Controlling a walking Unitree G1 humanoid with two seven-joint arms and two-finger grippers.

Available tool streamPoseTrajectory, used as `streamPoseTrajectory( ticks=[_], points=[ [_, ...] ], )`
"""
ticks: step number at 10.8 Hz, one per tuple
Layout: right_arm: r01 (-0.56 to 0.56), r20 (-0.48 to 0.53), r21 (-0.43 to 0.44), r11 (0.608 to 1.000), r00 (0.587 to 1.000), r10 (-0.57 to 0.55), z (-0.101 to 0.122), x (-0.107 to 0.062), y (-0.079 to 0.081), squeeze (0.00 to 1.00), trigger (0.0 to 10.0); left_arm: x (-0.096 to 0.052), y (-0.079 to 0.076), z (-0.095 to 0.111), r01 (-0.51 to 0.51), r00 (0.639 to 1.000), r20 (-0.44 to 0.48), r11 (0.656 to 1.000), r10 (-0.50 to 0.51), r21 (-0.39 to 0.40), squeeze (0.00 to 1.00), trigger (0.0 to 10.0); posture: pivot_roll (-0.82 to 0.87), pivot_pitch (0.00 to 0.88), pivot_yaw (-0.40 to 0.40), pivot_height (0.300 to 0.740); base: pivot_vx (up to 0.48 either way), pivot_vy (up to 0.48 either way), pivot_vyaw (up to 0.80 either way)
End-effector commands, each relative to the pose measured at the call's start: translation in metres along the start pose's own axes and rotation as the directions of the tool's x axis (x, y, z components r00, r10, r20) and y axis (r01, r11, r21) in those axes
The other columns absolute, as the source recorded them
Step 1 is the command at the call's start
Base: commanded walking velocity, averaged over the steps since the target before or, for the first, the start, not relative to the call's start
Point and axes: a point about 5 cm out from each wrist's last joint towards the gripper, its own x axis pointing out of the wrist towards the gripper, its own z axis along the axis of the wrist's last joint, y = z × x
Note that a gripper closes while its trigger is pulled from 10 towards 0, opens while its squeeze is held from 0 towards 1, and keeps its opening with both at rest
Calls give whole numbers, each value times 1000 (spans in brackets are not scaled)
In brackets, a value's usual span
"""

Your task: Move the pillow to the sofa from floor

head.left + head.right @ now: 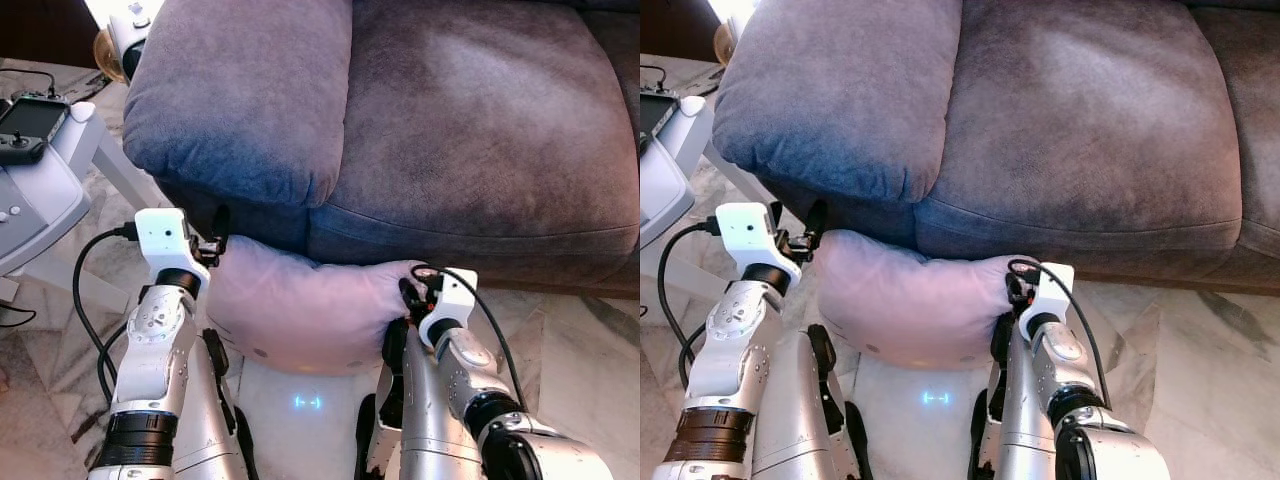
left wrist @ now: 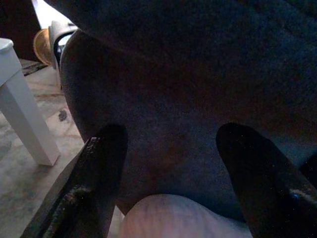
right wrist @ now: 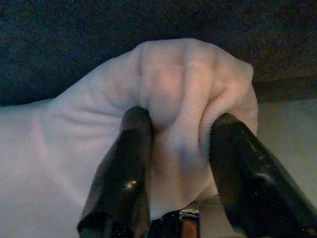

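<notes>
A pale pink pillow (image 1: pixel 300 305) is held just above the marble floor, against the front of the grey sofa (image 1: pixel 470 130). My right gripper (image 3: pixel 176 144) is shut on the pillow's right corner, bunching the fabric between its fingers (image 3: pixel 124 163). At the pillow's left end is my left gripper (image 1: pixel 218 235). Its fingers (image 2: pixel 99 173) stand open and wide apart above the pillow's edge (image 2: pixel 173 218), facing the sofa's dark front. The sofa's seat cushion (image 1: pixel 1080 110) lies directly above the pillow.
A white table (image 1: pixel 40 190) carrying a handheld controller (image 1: pixel 25 125) stands to the left, its leg (image 2: pixel 25 119) close to my left arm. The sofa's armrest cushion (image 1: pixel 240 90) overhangs the pillow. A small blue light (image 1: pixel 308 402) glows on the floor between my arms.
</notes>
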Motion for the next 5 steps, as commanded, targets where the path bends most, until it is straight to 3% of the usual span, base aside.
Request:
streamPoseTrajectory(
  ticks=[1,5],
  points=[
    [4,-31,-2,1000,1000,-4,-9,-3,-1,0,0,1,1,1,0,1000,0,1000,0,-2,0,10000,178,311,-61,473,0,0,0],
    [-4,-19,-3,1000,1000,4,-4,-1,0,0,0,10,11,-2,-66,998,-23,998,66,-8,0,10000,167,277,-69,473,0,0,0]
  ],
)
